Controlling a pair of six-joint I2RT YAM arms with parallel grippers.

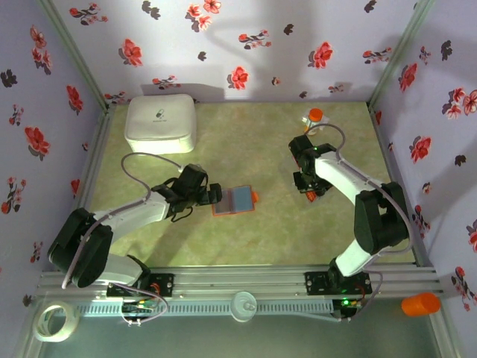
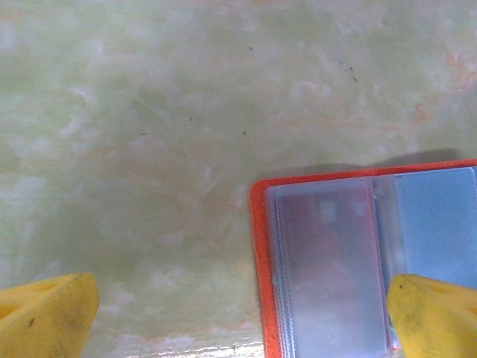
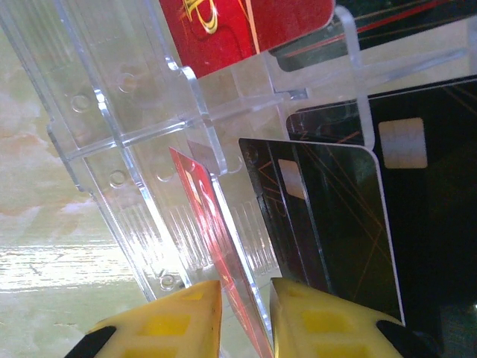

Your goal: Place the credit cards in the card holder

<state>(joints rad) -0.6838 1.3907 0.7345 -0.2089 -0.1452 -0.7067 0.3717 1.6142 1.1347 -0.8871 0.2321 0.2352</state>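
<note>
Red card (image 3: 212,231) upright in the clear rack (image 3: 112,112), and the right claw (image 3: 246,321) straddles it, fingers narrow (whether they truly bite, I cannot tell). Picking step, I'd say. Left claw (image 2: 238,328) hangs spread wide over the open card holder (image 2: 328,261) on the counter (image 2: 149,112). Next: firm pinch, straight lift clear of the dividers.

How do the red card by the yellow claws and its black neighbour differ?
The red card is edge-on between the right gripper's fingers; the black card faces the camera, outside them. The black card shows a pale square; the red card's face barely shows. Both stand in the clear rack.
</note>
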